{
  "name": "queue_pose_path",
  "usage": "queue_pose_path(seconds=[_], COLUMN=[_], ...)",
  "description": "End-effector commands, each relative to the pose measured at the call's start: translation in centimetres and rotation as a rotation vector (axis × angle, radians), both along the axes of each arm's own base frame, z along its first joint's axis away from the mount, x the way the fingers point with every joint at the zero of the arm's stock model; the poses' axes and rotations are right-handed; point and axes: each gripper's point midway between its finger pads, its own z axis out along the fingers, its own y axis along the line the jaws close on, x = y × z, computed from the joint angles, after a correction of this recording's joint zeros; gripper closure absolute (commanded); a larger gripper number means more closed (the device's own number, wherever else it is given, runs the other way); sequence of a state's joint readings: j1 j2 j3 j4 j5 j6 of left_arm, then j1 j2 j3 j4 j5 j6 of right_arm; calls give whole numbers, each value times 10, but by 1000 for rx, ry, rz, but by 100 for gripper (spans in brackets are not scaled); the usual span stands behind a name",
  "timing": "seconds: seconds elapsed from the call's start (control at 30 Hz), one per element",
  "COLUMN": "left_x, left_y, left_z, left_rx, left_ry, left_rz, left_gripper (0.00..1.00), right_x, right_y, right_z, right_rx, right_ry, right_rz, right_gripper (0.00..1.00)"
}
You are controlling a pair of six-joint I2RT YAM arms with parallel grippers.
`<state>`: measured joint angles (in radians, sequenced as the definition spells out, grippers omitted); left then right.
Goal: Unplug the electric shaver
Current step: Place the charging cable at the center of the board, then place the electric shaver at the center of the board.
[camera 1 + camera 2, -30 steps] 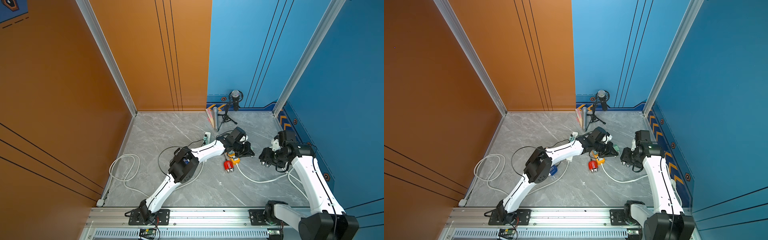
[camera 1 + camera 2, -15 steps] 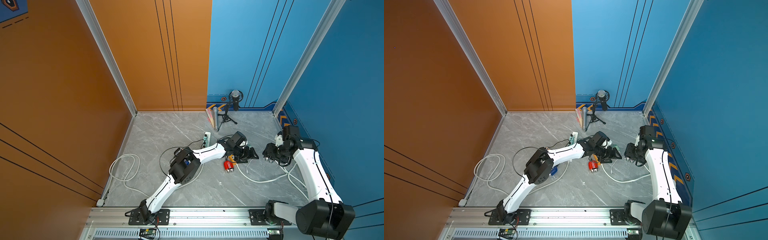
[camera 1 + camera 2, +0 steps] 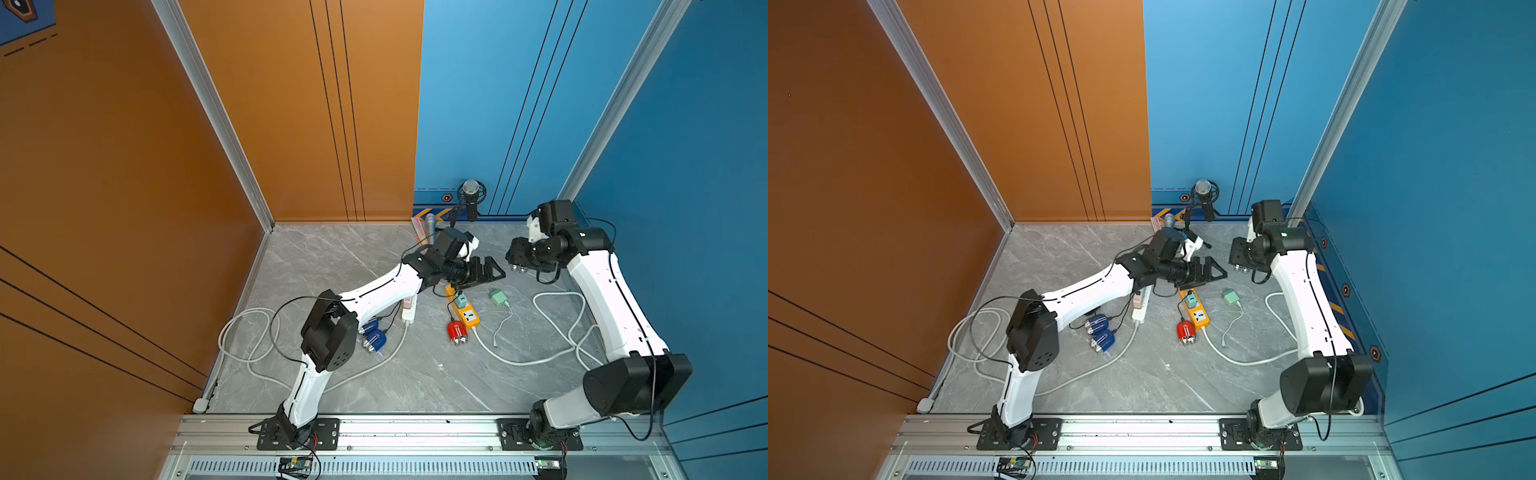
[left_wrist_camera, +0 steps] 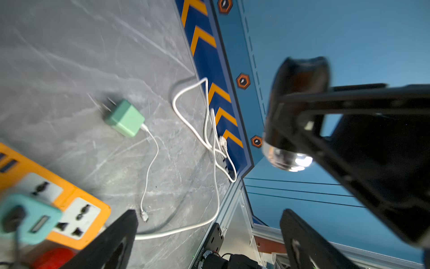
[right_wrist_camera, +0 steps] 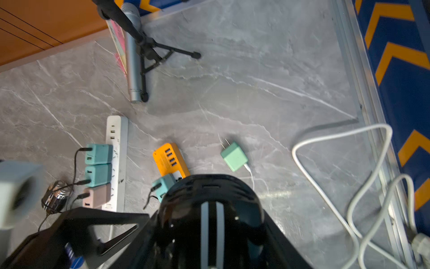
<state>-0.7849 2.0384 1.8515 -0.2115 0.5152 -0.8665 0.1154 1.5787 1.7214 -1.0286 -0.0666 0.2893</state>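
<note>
My right gripper (image 3: 519, 258) is shut on the black electric shaver (image 3: 518, 269) (image 3: 1241, 268) (image 5: 209, 209) and holds it above the floor near the back right corner, silver heads down. No cord hangs from the shaver. A mint green charger (image 3: 498, 296) (image 3: 1230, 296) (image 4: 124, 118) (image 5: 233, 156) lies loose on the floor, prongs bare. Its thin white cable (image 4: 149, 167) ends in a free connector (image 3: 495, 344). My left gripper (image 3: 490, 271) (image 4: 209, 216) hovers open and empty above the orange power strip (image 3: 466, 312) (image 5: 168, 160).
A teal adapter (image 3: 459, 299) sits in the orange strip, with a red shaver (image 3: 456, 332) beside it. A white power strip (image 3: 409, 309) with several adapters and two blue shavers (image 3: 374, 338) lie to the left. A microphone tripod (image 3: 471, 199) stands at the back. Thick white cord (image 3: 552, 316) loops at the right.
My left gripper has opened and let go of the green charger's cable, which now lies on the floor. My right arm has carried the shaver up and toward the back wall.
</note>
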Motion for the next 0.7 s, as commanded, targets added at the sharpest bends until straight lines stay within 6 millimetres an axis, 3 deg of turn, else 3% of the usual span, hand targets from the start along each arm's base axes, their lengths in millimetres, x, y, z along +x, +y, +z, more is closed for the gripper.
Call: queue_pose_path(seconds=[0.0, 0.17, 0.33, 0.4, 0.53, 0.67], left_x=[23, 54, 70, 68, 58, 48], left_y=[54, 157, 274, 308, 362, 393], left_z=[14, 21, -3, -15, -38, -46], left_rx=[67, 172, 329, 377, 435, 450], left_ry=[-97, -169, -135, -119, -65, -43], left_rz=[96, 305, 535, 594, 691, 753], left_gripper=[2, 2, 2, 1, 2, 1], right_x=[39, 90, 125, 131, 135, 134], right_y=[40, 126, 210, 239, 286, 315], right_z=[17, 21, -11, -27, -61, -93], right_rx=[-10, 13, 75, 86, 105, 95], right_ry=[-69, -115, -116, -124, -132, -123], right_rz=[29, 143, 219, 247, 290, 315], right_gripper=[63, 63, 64, 64, 65, 66])
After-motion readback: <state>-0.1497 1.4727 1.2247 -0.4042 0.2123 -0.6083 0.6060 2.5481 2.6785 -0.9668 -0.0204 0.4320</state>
